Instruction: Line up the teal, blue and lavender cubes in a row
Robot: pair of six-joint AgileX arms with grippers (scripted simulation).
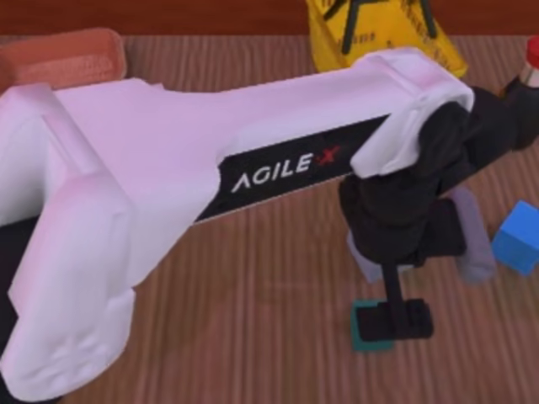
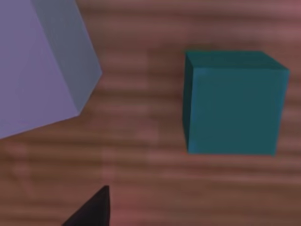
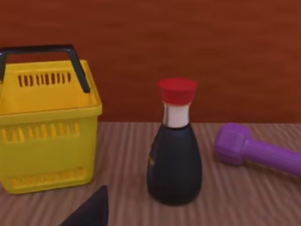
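Filling most of your top view is the left arm [image 1: 168, 194], its white body stretched across the table [image 1: 269, 278] from the left edge toward the right side. Your left gripper [image 1: 396, 320] hangs right over the teal cube [image 1: 364, 337], with dark fingers [image 1: 408, 318] covering much of the cube's top, and from here you cannot tell whether they are spread or pressed together. Look at the left wrist view: the teal cube [image 2: 233, 103] sits bare on the wood, nothing visibly touching it, while one dark fingertip [image 2: 94, 209] pokes in at the frame's edge. The lavender cube [image 1: 476, 244] lies just behind the gripper, mostly hidden under the black wrist, near the teal one but apart from it; the left wrist view shows its corner [image 2: 42, 61] with a gap of table between the two. The blue cube [image 1: 518, 237] sits at the right edge, to the right of the lavender one. Your right arm is out of the top view; its wrist camera faces a yellow basket [image 3: 44, 132], a soy bottle [image 3: 175, 146] and a purple dumbbell [image 3: 254, 150], and only one dark fingertip [image 3: 91, 212] shows, so its claw state cannot be told.
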